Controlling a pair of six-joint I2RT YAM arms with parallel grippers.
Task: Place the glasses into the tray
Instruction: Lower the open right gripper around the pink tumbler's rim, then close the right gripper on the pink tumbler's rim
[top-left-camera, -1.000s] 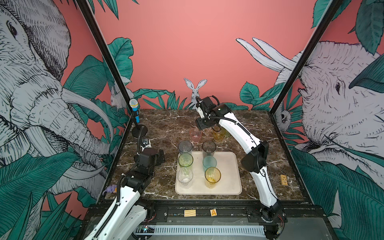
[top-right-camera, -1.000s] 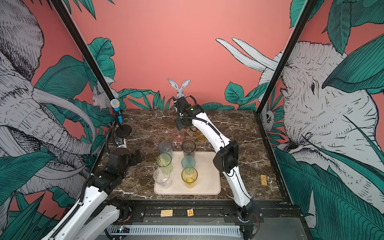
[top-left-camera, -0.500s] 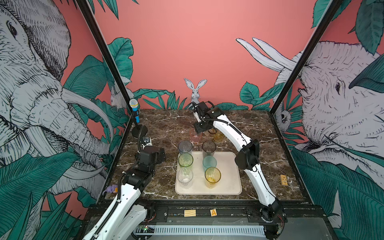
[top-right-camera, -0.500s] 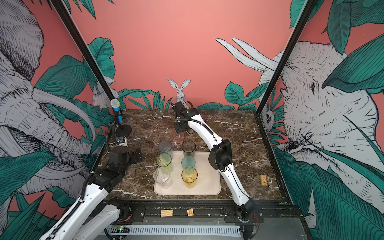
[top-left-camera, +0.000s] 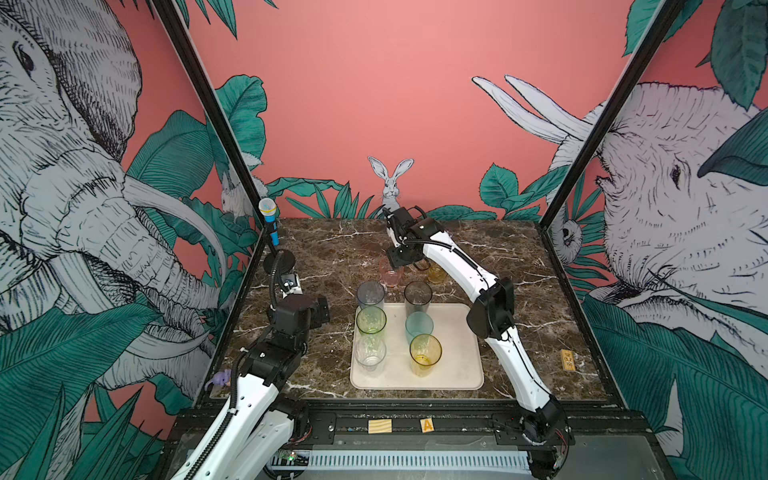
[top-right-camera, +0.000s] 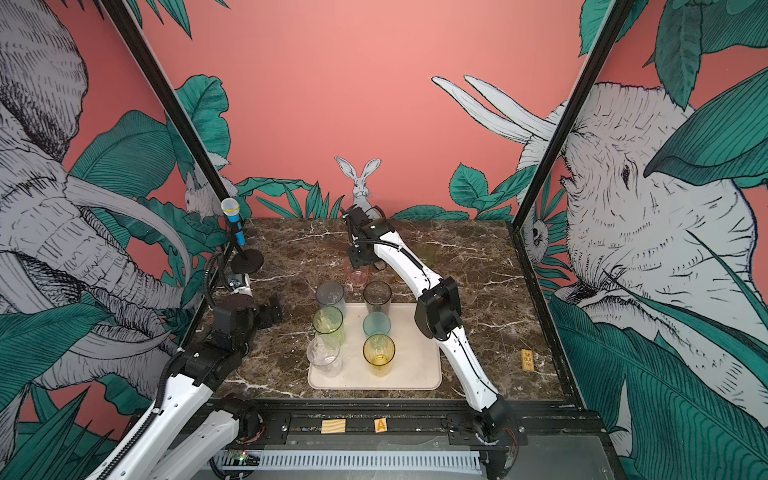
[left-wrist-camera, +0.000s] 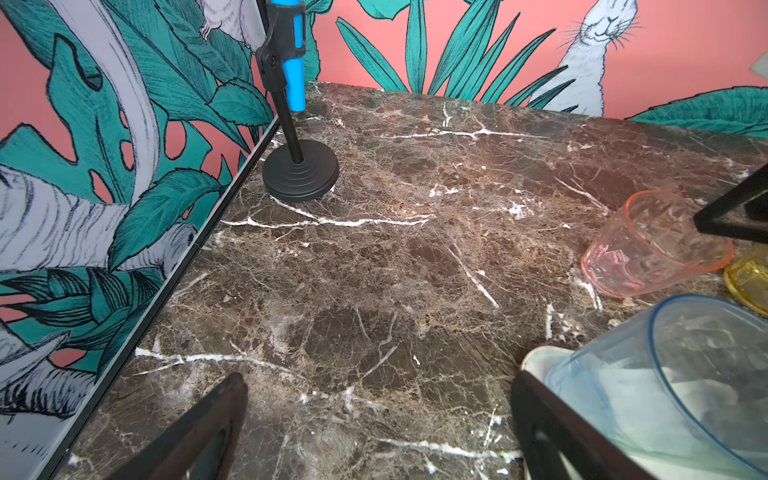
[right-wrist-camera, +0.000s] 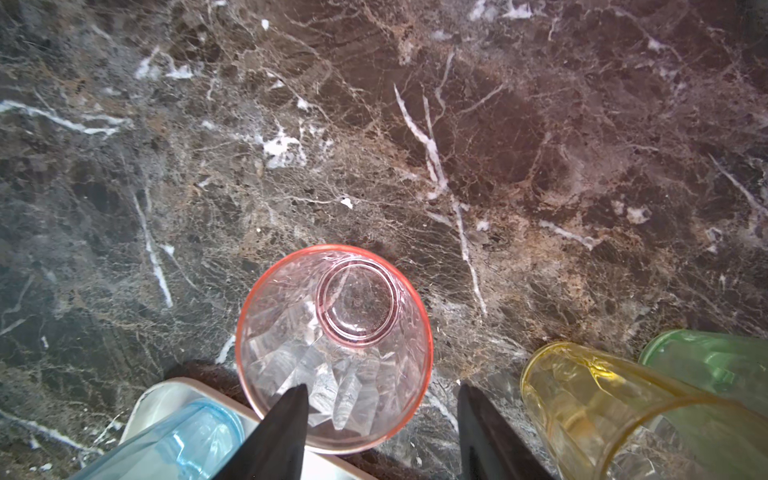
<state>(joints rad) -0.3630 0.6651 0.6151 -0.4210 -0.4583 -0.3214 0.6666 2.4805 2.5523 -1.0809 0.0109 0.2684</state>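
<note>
Pink glass (right-wrist-camera: 332, 332) on marble (right-wrist-camera: 415, 124) | right tool (right-wrist-camera: 382, 386) parted astride its rim, seemingly unclamped | left tool (left-wrist-camera: 378, 376) spread wide

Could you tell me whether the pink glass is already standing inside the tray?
No, the pink glass stands on the marble tabletop behind the tray.

A robot-lab test booth: mural panels (top-left-camera: 104, 208) enclose a marble tabletop (top-left-camera: 332, 249) with mounted robot arms (top-left-camera: 457, 257).

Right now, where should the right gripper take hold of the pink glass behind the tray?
Probably its rim wall, from straight above, one finger inside, one outside: the pink glass stands upright, mouth up, and the open right gripper hangs astride its edge.
</note>
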